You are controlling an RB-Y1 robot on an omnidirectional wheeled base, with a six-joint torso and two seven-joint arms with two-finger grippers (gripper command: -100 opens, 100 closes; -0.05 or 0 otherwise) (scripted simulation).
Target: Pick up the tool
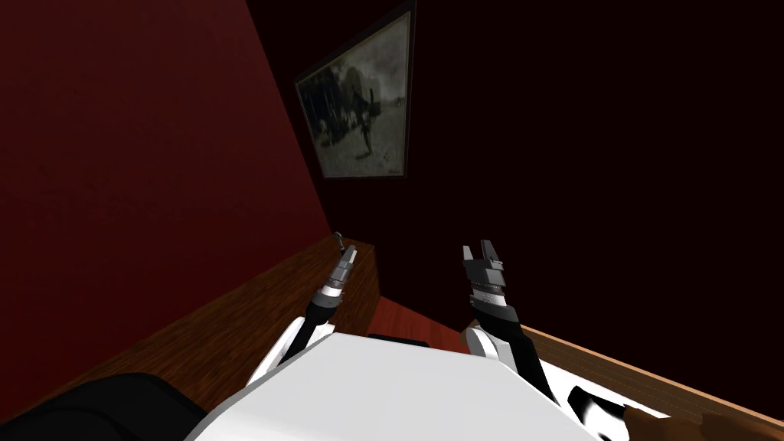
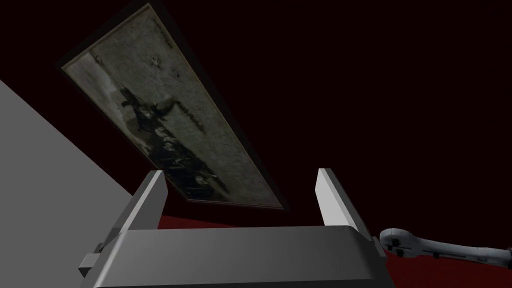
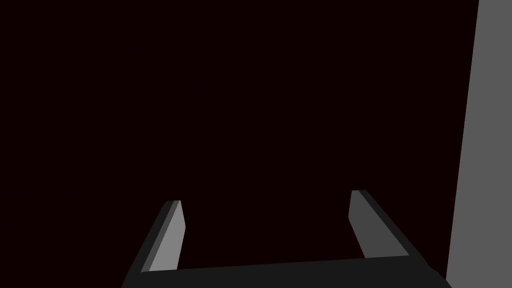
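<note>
A dim room with dark red walls (image 1: 138,153) that meet in a corner. Along the left wall runs a long wooden top (image 1: 230,321), ending near that corner. A framed picture (image 1: 360,107), grey and faded, hangs above its far end.

2 robot arms reach forward. The left gripper (image 1: 348,256) hangs over the far end of the wooden top, its 2 fingers spread with nothing between them. The right gripper (image 1: 481,249) is well apart from it, off the top's edge and over bare floor, fingers also spread and empty.

The tool is a light grey wrench (image 2: 440,248) with a rounded, notched head and a long, narrow handle. It lies flat just beside the left gripper's body, outside the fingers and not touching them. From above it seems to sit at the top's far end, though what it rests on is hard to make out.

It looks stiff, smooth and probably heavy for its size. The best hold is likely across the narrow handle near the head, so it does not tip or slip.
</note>
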